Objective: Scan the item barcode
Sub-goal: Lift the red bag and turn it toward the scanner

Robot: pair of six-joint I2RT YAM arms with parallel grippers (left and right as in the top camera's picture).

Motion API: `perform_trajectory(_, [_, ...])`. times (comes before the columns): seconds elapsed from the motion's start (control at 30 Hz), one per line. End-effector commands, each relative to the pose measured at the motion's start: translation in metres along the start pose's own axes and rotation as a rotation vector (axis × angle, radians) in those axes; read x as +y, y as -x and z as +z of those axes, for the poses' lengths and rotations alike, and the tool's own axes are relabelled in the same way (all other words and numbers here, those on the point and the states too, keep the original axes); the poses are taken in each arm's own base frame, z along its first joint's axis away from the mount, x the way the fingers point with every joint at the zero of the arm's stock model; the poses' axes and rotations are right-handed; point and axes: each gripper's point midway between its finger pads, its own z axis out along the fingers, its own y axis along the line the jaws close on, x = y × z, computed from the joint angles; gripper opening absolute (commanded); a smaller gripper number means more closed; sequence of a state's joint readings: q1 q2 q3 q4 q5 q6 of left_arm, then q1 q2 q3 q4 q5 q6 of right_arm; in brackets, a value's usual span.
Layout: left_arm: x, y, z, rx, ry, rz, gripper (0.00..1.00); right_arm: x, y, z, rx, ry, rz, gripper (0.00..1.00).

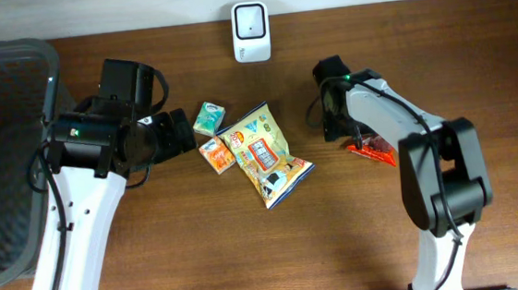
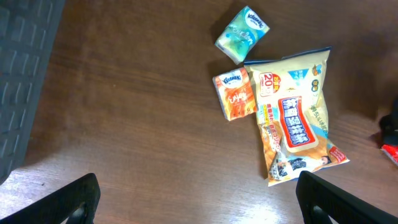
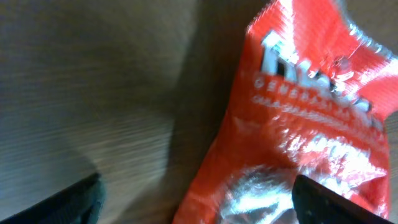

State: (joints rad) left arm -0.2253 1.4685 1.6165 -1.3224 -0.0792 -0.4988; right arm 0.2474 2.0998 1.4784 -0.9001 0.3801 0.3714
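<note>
A: On the table, where was the item?
B: The red packet lay off to the right of the scanner — under the right gripper, jaws wide, gripping nothing. The left gripper gaped too.
A: Best pinched at an edge, I'd say — barcode kept clear.

The packet below me is bright red with white lettering and a silvery sheen. I see a yellow bag with a red panel and blue edging, a teal pack, an orange pack and a brown wood-grain worktop.

Even light overhead; red packet blurred, glaring close-up.
</note>
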Motion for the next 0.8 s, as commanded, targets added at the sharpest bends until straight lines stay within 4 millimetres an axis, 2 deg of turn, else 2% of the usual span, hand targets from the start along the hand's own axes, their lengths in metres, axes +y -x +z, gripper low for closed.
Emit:
perform_trajectory(0.0, [0.0,0.0,0.002,0.002,0.004,-0.011,0.99,-0.021,-0.006,0.025,0.058,-0.054,0.031,0.95])
perform_trajectory(0.03, [0.0,0.0,0.002,0.002,0.004,-0.011,0.99,-0.026,-0.006,0.029,0.068,-0.053,0.046,0.94])
perform_trajectory(0.2, [0.0,0.0,0.002,0.002,0.004,-0.011,0.99,-0.044,-0.005,0.038,0.093,-0.042,0.1,0.57])
perform_trajectory(0.3, [0.0,0.0,0.002,0.002,0.004,-0.011,0.99,-0.042,-0.006,0.041,0.115,0.013,0.125,0.22])
perform_trajectory(0.37, [0.0,0.0,0.002,0.002,0.005,-0.011,0.99,-0.037,-0.007,0.039,0.125,0.05,0.131,0.04])
perform_trajectory(0.47, [0.0,0.0,0.002,0.002,0.004,-0.011,0.99,-0.029,0.0,0.023,0.13,0.121,0.139,0.04])
perform_trajectory(0.57, [0.0,0.0,0.002,0.002,0.004,-0.011,0.99,-0.018,0.018,-0.012,0.116,0.243,0.135,0.04])
perform_trajectory(0.63, [0.0,0.0,0.002,0.002,0.004,-0.011,0.99,0.007,0.033,-0.051,0.088,0.456,0.063,0.04])
perform_trajectory(0.77, [0.0,0.0,0.002,0.002,0.004,-0.011,0.99,0.053,0.051,-0.113,0.033,0.843,-0.034,0.04])
